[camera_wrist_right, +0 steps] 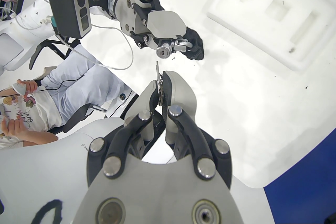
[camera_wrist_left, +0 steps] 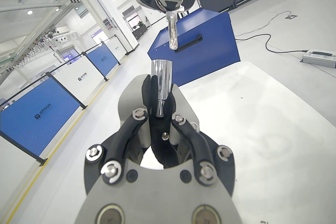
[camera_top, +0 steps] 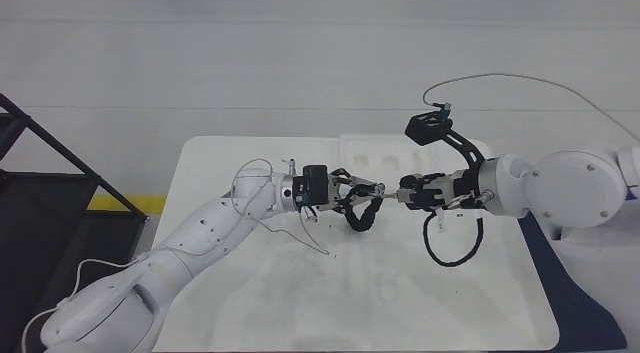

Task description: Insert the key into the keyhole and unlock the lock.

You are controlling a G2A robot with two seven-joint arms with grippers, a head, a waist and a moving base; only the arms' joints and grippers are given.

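**Two halves, not yet joined**

Below both grippers we see the white table (camera_top: 300, 293), and on it, farther out than the two fingertips, a white foam tray (camera_wrist_right: 262, 12) with sunken pockets.

Above the table the arms meet nose to nose. The left gripper (camera_wrist_left: 157, 93) is pressed together on the dark, jacketed part of the lock (camera_wrist_left: 160, 78), so the chrome barrel sticks out past its fingertips. A black loop of the lock hangs under that gripper. The right gripper (camera_wrist_right: 164, 88) pinches the key (camera_wrist_right: 158, 78) by its head, and the blade reaches out beyond its pads toward the barrel. The keyhole (camera_wrist_right: 163, 52) is a small slot in the round end face, turned toward the right gripper.

The key tip is near the barrel and roughly in line with it, but a gap shows between them, so we judge the insertion not yet begun.

We expect the key to be light, thin and stiff. Its smooth metal could swivel between the pads if the tip catches the barrel rim, so the flat head is the right place to hold it. The lock looks heavier, and its chrome is slick. The dark jacket offers better purchase, and the left grip must resist the twist when the key turns.
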